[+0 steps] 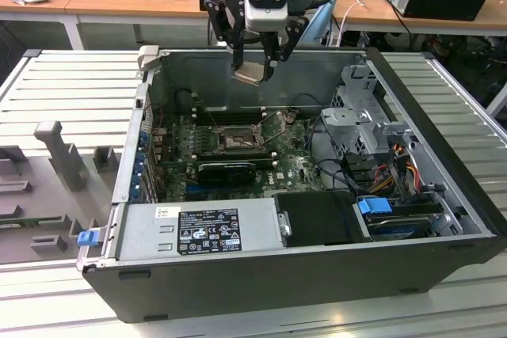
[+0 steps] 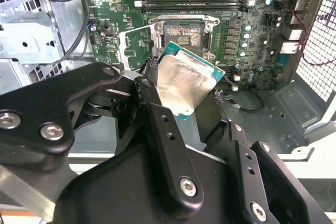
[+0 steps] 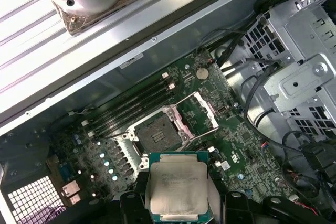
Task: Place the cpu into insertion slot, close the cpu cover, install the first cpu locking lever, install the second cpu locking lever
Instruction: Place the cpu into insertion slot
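1 blk gripper [image 1: 255,69] pinches 1 flat sq. silvery-metal cpu [image 3: 178,186] over 1 sq. blk insertion slot [image 3: 157,136] w/ 1 thin metal-frame cpu cover [image 3: 198,113] flipped open.

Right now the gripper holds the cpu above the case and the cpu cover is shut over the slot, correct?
No: the cpu cover stands open beside the bare insertion slot, as the first wrist view shows. The gripper does hold the cpu above the case.

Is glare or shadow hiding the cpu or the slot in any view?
Second wrist view: glare whitens the cpu face; slot well lit. First wrist view: cpu evenly lit, slot dim but readable. Exterior view: slot shaded inside the case.
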Robot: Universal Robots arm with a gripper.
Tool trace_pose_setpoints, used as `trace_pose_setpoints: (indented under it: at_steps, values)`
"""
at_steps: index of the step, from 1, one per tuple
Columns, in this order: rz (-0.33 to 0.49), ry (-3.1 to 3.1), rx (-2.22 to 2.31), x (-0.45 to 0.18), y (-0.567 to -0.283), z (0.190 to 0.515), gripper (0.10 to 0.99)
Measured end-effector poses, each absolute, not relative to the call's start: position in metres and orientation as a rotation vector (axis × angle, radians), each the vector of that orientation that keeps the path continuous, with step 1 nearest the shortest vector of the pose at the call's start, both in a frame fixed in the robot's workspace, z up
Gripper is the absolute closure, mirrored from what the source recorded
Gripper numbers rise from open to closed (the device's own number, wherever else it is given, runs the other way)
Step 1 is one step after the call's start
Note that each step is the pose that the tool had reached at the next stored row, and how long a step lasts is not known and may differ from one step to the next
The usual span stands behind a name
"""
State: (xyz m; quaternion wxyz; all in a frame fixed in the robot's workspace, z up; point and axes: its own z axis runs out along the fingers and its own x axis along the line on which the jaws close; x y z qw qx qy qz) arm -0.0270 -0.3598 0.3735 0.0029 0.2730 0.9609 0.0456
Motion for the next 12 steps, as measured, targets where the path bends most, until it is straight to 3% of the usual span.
trace_pose_setpoints:
  at_steps: [12]
  values:
    - [0.142,2.978,0.960,-0.0270,-0.3598,0.3734,0.557]
